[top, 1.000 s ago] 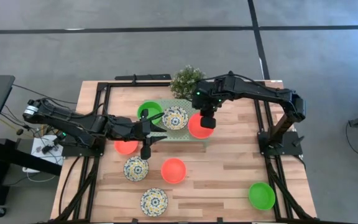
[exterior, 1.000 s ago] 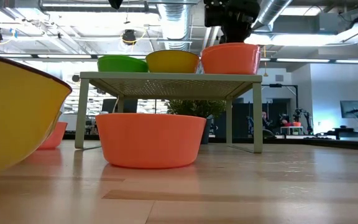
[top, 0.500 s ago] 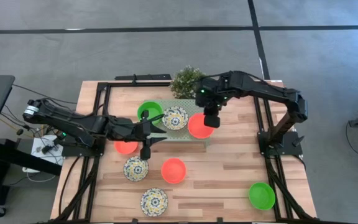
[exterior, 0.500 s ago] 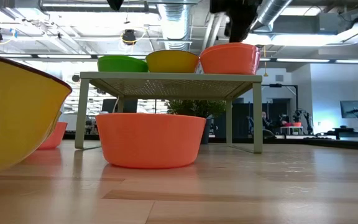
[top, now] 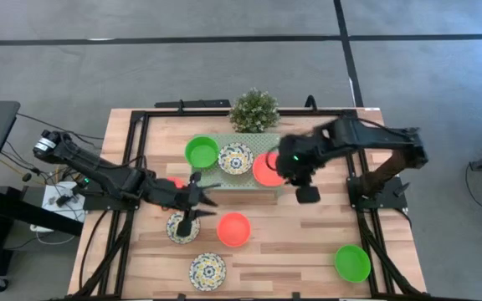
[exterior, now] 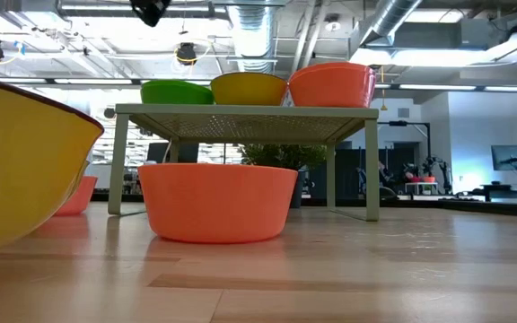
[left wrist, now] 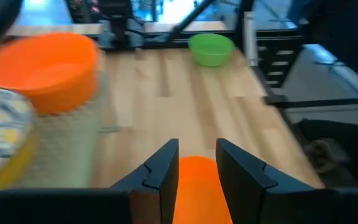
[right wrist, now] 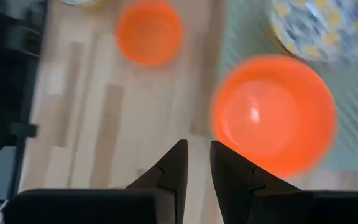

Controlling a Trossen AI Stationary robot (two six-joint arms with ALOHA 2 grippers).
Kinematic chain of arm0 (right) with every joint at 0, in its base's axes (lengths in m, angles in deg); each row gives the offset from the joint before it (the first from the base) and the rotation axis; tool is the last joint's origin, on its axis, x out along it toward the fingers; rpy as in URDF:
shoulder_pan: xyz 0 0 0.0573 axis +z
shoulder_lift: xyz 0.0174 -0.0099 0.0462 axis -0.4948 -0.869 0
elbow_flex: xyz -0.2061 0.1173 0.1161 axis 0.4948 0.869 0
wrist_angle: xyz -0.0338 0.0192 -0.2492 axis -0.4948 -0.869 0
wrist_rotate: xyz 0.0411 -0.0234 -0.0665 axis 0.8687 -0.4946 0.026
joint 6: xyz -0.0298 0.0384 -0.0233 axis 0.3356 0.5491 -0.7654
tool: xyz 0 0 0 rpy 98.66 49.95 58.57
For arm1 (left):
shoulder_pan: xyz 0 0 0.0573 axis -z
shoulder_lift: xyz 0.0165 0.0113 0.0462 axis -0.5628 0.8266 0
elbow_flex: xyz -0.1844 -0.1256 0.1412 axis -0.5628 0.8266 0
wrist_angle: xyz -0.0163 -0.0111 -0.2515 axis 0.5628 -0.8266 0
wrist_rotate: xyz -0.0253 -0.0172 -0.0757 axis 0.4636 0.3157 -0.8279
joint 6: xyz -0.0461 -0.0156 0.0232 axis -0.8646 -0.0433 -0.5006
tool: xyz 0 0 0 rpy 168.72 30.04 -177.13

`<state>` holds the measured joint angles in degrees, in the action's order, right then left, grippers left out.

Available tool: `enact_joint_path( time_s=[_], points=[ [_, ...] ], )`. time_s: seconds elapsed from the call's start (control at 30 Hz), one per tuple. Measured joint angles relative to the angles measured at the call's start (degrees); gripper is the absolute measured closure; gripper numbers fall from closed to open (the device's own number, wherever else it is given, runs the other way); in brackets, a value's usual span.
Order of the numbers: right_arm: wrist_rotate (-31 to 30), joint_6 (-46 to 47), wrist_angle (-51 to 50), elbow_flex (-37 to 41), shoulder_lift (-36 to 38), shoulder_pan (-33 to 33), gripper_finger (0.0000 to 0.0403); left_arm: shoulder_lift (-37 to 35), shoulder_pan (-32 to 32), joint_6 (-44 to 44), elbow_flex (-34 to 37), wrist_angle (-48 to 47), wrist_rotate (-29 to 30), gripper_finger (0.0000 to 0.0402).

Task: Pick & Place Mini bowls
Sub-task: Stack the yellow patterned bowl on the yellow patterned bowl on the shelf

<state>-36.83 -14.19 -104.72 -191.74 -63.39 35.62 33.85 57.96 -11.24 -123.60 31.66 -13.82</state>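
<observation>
Bench from overhead: I see a green bowl, a patterned bowl and an orange-red bowl lined up on the pale platform. My right pincer hangs empty just off the platform's right edge, over bare wood with free room beyond. My left pincer sits above a second patterned bowl, beside the loose orange-red bowl. Low view: three bowls crowd the platform top, another orange-red bowl in front of its legs. Left wrist: fingers slightly parted, empty, open planks ahead. Right wrist: fingers barely apart, holding nothing, short of the bowl's rim.
</observation>
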Motion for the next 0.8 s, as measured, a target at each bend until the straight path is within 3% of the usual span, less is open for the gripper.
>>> enact_joint_path(
  time_s=[0.17, 0.43, 0.6, 0.8],
  points=[
    [0.03, 0.71, 16.31, 15.47, 10.11, 5.25, 0.0339, 0.00, 4.37, -7.60, 0.73, -0.19, 2.04, 0.0294],
    [0.00, 11.86, 43.66, 46.72, 24.10, 9.41, 0.0339, 4.12, 8.80, -19.10, 0.69, -1.50, 2.62, 0.0294],
    [-0.07, 17.91, 58.05, 59.20, 26.21, 12.69, 0.0339, 9.46, 11.77, -30.85, 0.69, -7.53, 0.22, 0.0294],
    [-0.22, 16.30, 73.17, 64.94, 22.59, 16.02, 0.0339, 14.76, 14.69, -44.37, 0.69, -12.99, -4.64, 0.0294]
  ],
)
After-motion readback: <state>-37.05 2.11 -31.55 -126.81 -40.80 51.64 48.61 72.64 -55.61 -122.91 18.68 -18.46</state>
